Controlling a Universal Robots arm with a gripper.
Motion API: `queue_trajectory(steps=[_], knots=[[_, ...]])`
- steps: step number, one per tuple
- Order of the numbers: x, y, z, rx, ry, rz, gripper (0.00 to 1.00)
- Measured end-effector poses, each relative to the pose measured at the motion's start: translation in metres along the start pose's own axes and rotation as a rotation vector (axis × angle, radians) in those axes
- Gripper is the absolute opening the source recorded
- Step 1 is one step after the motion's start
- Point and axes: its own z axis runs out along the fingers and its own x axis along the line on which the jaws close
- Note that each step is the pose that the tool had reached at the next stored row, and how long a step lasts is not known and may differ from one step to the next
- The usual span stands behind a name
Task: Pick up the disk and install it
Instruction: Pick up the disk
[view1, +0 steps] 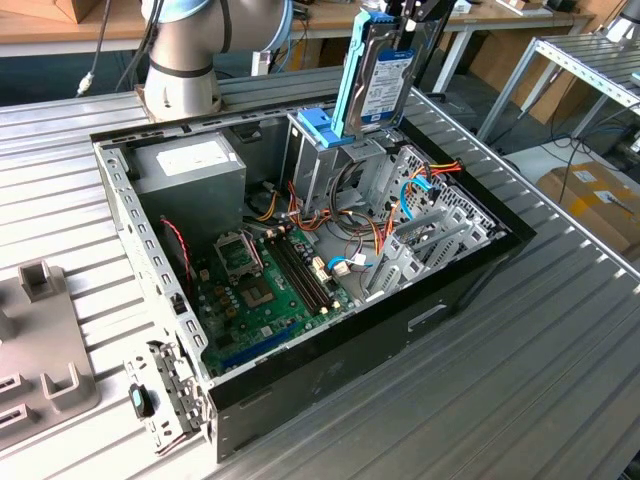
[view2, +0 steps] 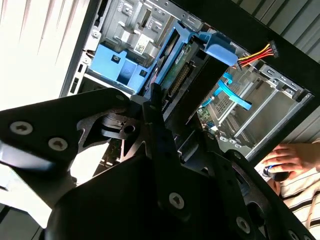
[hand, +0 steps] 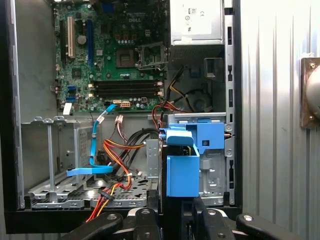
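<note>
one disk (view1: 385, 78) stands upright on end above one open computer case (view1: 470, 275), which lies on its side on the ribbed metal bench (view1: 520, 400). the hand (hand: 177, 217) is closed on the disk's upper end, one finger on each flat face, and holds it clear of the bench. the disk's light-blue rail faces the exterior view's left. its lower end sits at the top opening of one tall metal drive cage (view1: 322, 175), just beside one blue latch (view1: 314, 124); contact with the cage cannot be determined.

inside the case:
- one grey power supply (view1: 190, 165), near the arm's base
- one green motherboard (view1: 262, 290), on the case floor
- one blue flat cable (hand: 95, 145), seen in the first wrist view

one grey moulded tray (view1: 40, 350) rests on the bench, well apart from the case.
</note>
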Motion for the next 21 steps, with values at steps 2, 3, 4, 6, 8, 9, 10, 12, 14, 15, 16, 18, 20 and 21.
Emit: queue_trajectory(steps=[2,3,4,6,8,9,10,12,14,15,16,18,20,21], knots=[[0.0,-0.0003,-0.0002,0.0,0.0003,0.0,0.35],[0.0,-0.0003,-0.0003,0.0,0.0004,0.0,0.35],[0.0,-0.0004,-0.0006,0.0,0.0005,0.0,0.35],[0.0,-0.0005,-0.0018,0.0,0.0003,0.0,0.35],[0.0,-0.0006,-0.003,0.0,0.0003,0.0,0.35],[0.0,-0.0006,-0.0037,0.0,0.0004,0.0,0.35],[0.0001,-0.0006,-0.0047,0.0,0.0003,0.0,0.35],[0.0001,-0.0006,-0.0065,0.0,0.0004,0.0,0.35],[0.0001,-0.0006,-0.0066,0.0,0.0002,0.0,0.35],[0.0001,-0.0006,-0.0066,0.0,0.0002,0.0,0.35],[0.0001,-0.0006,-0.0067,0.0,0.0003,0.0,0.35],[0.0001,-0.0006,-0.0068,0.0,0.0003,0.0,0.35],[0.0001,-0.0007,-0.0073,0.0,0.0006,0.0,0.35],[0.0001,-0.0006,-0.0076,0.0,0.0006,0.0,0.35]])
